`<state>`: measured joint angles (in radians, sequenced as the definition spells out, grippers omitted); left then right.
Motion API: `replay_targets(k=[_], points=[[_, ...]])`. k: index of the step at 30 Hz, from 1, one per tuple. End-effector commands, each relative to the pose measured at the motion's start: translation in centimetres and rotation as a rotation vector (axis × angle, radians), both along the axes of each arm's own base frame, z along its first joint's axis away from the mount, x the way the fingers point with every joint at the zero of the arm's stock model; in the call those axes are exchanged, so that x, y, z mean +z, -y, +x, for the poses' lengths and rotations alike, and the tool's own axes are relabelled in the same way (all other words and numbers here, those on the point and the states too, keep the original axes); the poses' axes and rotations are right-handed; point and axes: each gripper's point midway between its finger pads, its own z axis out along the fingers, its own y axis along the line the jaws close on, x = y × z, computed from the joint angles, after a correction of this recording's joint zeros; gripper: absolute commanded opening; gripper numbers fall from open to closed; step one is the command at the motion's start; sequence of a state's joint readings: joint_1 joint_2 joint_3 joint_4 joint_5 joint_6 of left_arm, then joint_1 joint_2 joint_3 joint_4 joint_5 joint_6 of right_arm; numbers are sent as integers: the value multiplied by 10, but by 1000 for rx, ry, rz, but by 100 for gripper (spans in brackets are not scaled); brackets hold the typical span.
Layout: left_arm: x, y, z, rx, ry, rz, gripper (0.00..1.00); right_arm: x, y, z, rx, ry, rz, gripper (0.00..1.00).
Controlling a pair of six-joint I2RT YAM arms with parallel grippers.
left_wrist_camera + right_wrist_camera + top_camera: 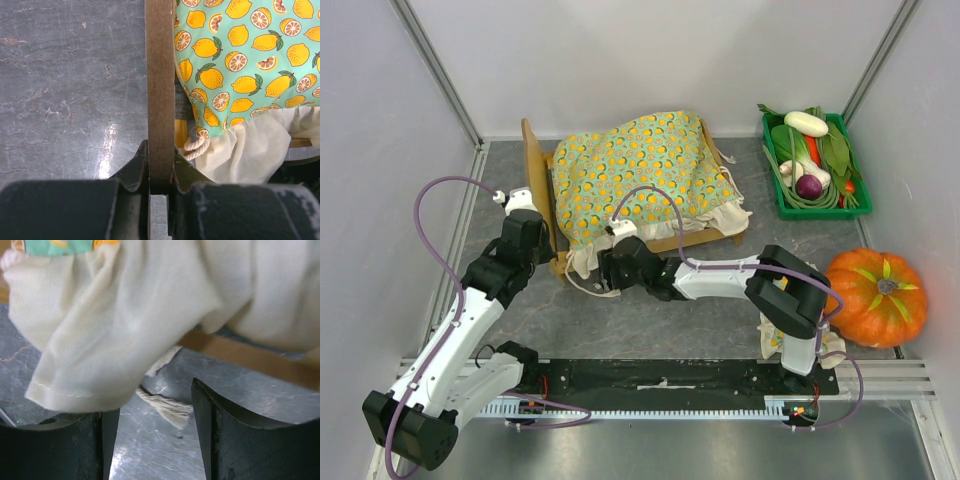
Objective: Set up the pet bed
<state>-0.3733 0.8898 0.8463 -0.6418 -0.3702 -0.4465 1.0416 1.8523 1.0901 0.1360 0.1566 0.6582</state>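
Pinching the pet bed (160, 90) headboard, left claw (161, 186) clamped tight, right claw (155, 410) spread, empty, beside blanket (125, 315) ruffle.

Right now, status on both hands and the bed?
Left hand clamped on light-wood pet bed headboard. Right hand open at green lemon-print blanket ruffle. Blanket covers bed.

The bed (535, 165) stood mid-rear on the desk (650, 320), headboard (160, 90) to the left. A blanket (640, 170) lay over it, its edge hanging past the bed's front. At the back right sat a crate (817, 211) with vegetables (810, 155) in it, and a pumpkin (875, 298) lay before that. The left fingers (135, 167) pressed both headboard faces; the right fingers (235, 440) sat parted before the bed's front, under the hanging edge.
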Motion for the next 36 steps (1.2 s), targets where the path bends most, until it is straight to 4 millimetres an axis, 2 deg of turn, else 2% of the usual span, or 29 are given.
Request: replay_targets(k=[1,3,4,6,7,9,10,14,17,21,23,24,26,27,30,36], points=[[-12,26,-1,5,-38,-175,2,-2,-20,3,-123,-7,97,65],[-14,27,-1,4,-40,-179,2,-4,-22,6,-158,8,87,65],[-14,27,-2,4,-39,-181,2,-14,-22,2,-161,6,57,64],[-15,28,-1,2,-40,-183,2,-19,-24,4,-178,18,33,64],[-15,28,-2,-1,-39,-185,2,-29,-23,0,-178,14,5,62],[-16,28,-1,-4,-41,-183,2,-33,-25,1,-181,20,-16,58],[-15,29,-1,-6,-39,-184,2,-44,-19,2,-196,26,-67,56],[-15,30,0,-14,-35,-186,2,-58,-16,-1,-184,15,-112,52],[-15,30,-1,-16,-35,-189,2,-71,-9,0,-195,9,-175,39],[-14,29,-3,-19,-29,-188,2,-83,8,-2,-185,26,-264,0],[-15,30,-4,-28,-31,-186,2,-80,5,-9,-115,16,-259,0],[-14,29,-4,-28,-28,-185,2,-62,-7,-10,-77,32,-196,0],[-13,28,-5,-24,-26,-181,2,-44,-15,-19,47,62,-175,0],[-13,27,-5,-20,-26,-180,2,-22,-22,-28,103,66,-133,0],[-13,26,-4,-8,-23,-179,2,6,-23,-49,235,46,-104,0],[-15,27,0,-1,-24,-187,2,26,-14,-102,449,-29,-85,0]])
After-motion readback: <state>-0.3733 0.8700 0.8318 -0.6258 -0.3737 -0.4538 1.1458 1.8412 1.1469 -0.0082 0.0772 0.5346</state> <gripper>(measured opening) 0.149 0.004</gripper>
